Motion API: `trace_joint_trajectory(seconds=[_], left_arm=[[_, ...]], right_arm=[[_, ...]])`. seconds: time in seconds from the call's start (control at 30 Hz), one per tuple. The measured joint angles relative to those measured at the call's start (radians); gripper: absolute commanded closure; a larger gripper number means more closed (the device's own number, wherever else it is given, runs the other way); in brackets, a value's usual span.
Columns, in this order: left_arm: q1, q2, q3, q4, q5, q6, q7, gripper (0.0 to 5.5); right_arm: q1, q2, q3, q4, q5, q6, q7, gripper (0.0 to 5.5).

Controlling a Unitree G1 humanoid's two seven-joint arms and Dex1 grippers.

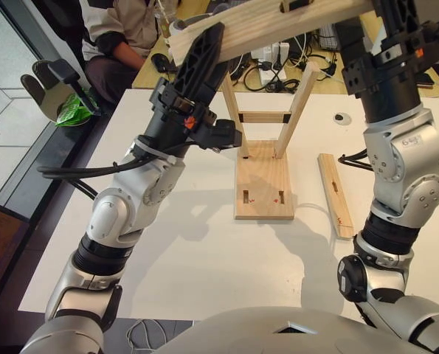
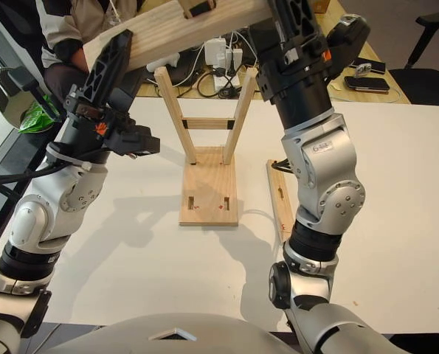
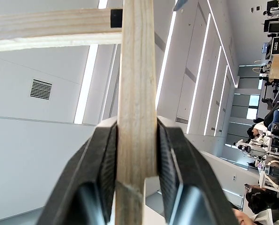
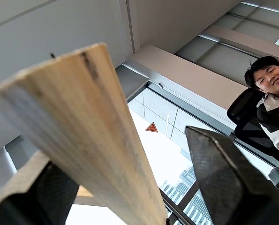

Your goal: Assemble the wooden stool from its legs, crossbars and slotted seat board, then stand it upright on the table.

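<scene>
Seat board [image 1: 263,181] lies flat on the white table [image 1: 204,251], and 2 legs [image 1: 299,103] joined by a crossbar [image 1: 265,116] already stand in its 2 far slots. The 2 near slots [image 1: 246,196] are empty. A further wooden leg piece [image 1: 278,18] is held up in the air above that standing pair. The left gripper [image 1: 208,44] is clamped on it, both pads pressed flat against the wood. The right gripper [image 2: 287,15] has the other end between its fingers, which look apart, 1 finger [image 4: 223,183] standing clear of the wood. A loose slotted bar [image 1: 336,193] rests on the table just beside the board, on the robot's right. By my judgement roughly half the frame is in. The raised piece has yet to go into the near slots, the loose bar has yet to be fitted, and the stool must then be turned onto its legs. At the table's far edge sit a power strip [image 1: 274,70] with tangled cables and a round cable grommet [image 1: 342,117], and a phone [image 2: 367,82] lies beyond.
</scene>
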Motion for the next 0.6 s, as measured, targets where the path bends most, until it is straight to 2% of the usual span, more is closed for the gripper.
trace_joint_trajectory(seconds=[0.43,0.6], left_arm=[[-0.034,0.03,0.033,0.091,0.109,-0.08,0.024,4.48],[-0.066,0.041,0.035,0.128,0.105,-0.118,0.03,4.48]], right_arm=[[0.005,0.001,0.003,0.027,-0.093,-0.045,0.002,4.49],[0.005,0.008,0.005,0.032,-0.114,-0.052,0.002,4.5]])
